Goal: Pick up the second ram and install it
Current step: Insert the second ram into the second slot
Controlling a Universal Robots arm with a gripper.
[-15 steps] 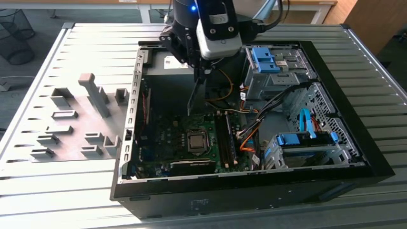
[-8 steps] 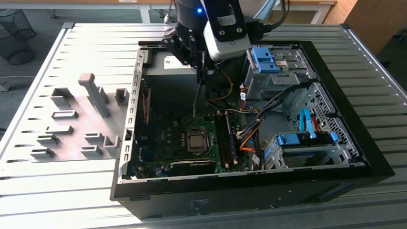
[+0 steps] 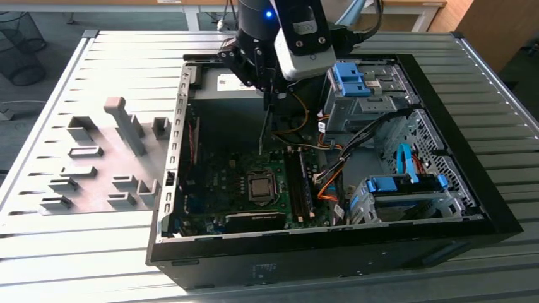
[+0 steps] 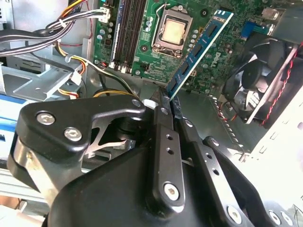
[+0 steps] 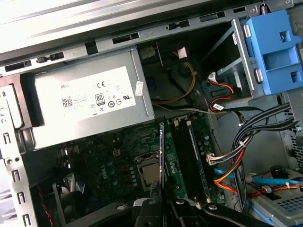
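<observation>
1. The table [image 3: 101, 252] has a top of pale grey metal slats with grooves running along its length; light reflects off the slats near the far edge.
2. An open black computer case [image 3: 337, 252] lies on its side on the table and takes up the middle and the side toward the exterior view's right, its front wall close to the near edge.
3. Grey plastic fixture blocks [image 3: 101, 164] stand on a flat plate on the table, just beside the case on the exterior view's left.
4. Inside the case the green motherboard [image 3: 227, 183] lies flat, with the processor socket [image 3: 261, 186] near its middle and the memory slots [image 3: 299, 183] just beside it.
5. A grey power supply [image 5: 85, 101] sits against the far wall of the case, and blue drive brackets [image 3: 352, 79] sit toward the exterior view's right.
6. The hand [image 3: 267, 95] hangs over the far part of the case and is clenched on the second ram [image 3: 264, 132], which hangs upright below it, above the motherboard and not seated in a slot.
7. In the second wrist view the second ram [image 4: 201, 47] is a blue-green strip running out from between the closed fingers [image 4: 165, 142].
8. Beyond the table lies a grey floor, with a wire waste basket [image 3: 21, 47] off the far corner on the exterior view's left and wooden furniture [image 3: 493, 25] on the right.
</observation>
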